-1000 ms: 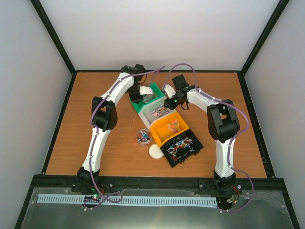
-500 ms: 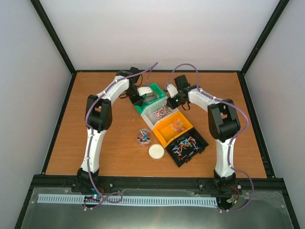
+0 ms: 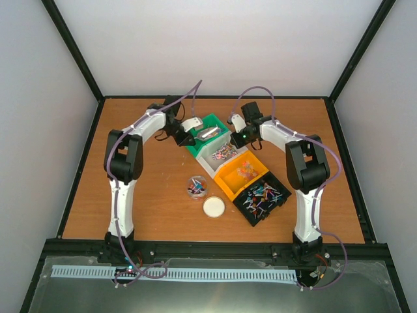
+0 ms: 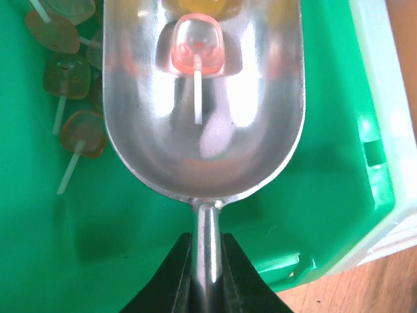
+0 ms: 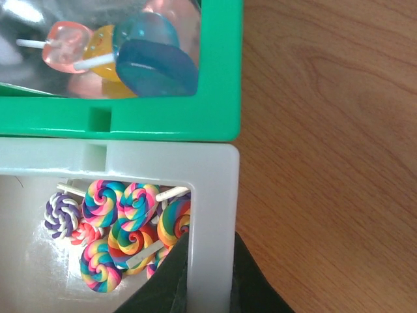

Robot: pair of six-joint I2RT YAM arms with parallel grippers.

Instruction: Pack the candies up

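The yellow sweet at 12 o'clock in the metal scoop (image 4: 260, 117) is cut off by the left wrist view's edge. The right wrist view crops both bins it shows. From above, the contents of the orange bin (image 3: 226, 184) and black bin (image 3: 256, 220) read only as mixed-colour specks. Four bins lie side by side in a row from 11 to 5 o'clock on the table (image 3: 156, 208): green bin (image 4: 313, 195), white bin (image 5: 215, 195), orange, black. The candies (image 5: 124, 228) are stick-mounted: rainbow swirl lollipops in the white bin and amber gummy pops in the green one. More sit in the clear jar (image 3: 197, 187) at 7 o'clock of the white bin, with a white round lid (image 3: 214, 207) near it. The left gripper (image 4: 207, 244) clenches the scoop's handle over the green bin. A pink pop (image 4: 197, 45) lies in the bowl, its stick pointing to 6 o'clock, toward the handle. The right gripper (image 5: 210, 244) pinches the white bin's wall, at 6 o'clock in its wrist view.
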